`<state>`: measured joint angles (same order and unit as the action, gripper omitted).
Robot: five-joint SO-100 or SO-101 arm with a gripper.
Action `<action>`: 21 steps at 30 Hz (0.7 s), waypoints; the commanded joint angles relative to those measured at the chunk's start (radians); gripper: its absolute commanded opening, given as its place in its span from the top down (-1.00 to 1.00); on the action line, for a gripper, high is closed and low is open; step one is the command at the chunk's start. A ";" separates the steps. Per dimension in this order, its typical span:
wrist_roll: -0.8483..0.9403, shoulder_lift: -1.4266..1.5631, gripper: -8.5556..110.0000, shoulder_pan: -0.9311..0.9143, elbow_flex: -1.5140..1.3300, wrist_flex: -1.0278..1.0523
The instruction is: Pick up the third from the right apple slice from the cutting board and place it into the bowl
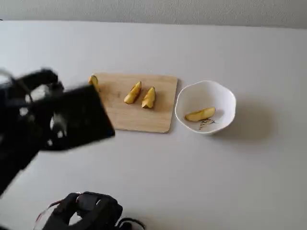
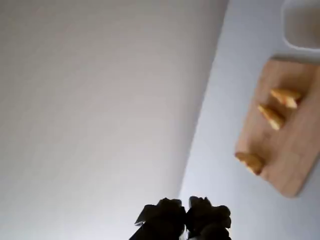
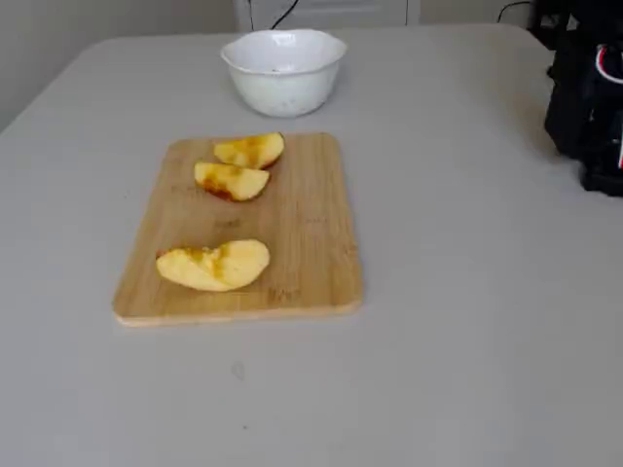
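Observation:
The apple slice (image 1: 200, 114) lies inside the white wavy-rimmed bowl (image 1: 225, 98), right of the cutting board (image 1: 139, 120). Three other wedges stay on the board: a chunky one at its left end (image 1: 93, 81) and two slim ones in the middle (image 1: 133, 93) (image 1: 148, 97). My arm (image 1: 57, 120) is a blurred black mass left of the board, away from the bowl. In the wrist view my gripper (image 2: 185, 216) is at the bottom edge, fingers together and empty, over bare table. That view shows the board (image 2: 295, 150) at the right.
A black base with cables (image 1: 88, 213) sits at the front edge of the table. In a fixed view the arm's dark body (image 3: 589, 97) stands at the right edge, and the bowl (image 3: 282, 73) is behind the board (image 3: 311, 243). A wall runs behind the table.

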<state>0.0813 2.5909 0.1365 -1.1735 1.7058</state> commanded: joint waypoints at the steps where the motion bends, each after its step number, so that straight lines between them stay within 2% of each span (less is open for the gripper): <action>1: 0.014 0.374 0.86 0.000 -0.345 -0.103; 5: 0.006 0.525 0.86 -0.063 -0.643 -0.164; 11: 0.023 0.733 0.86 -0.063 -1.092 -0.279; 21: 0.091 0.733 0.86 -0.186 -1.350 -0.324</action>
<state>0.1381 3.3088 -0.0092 -2.4804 1.4082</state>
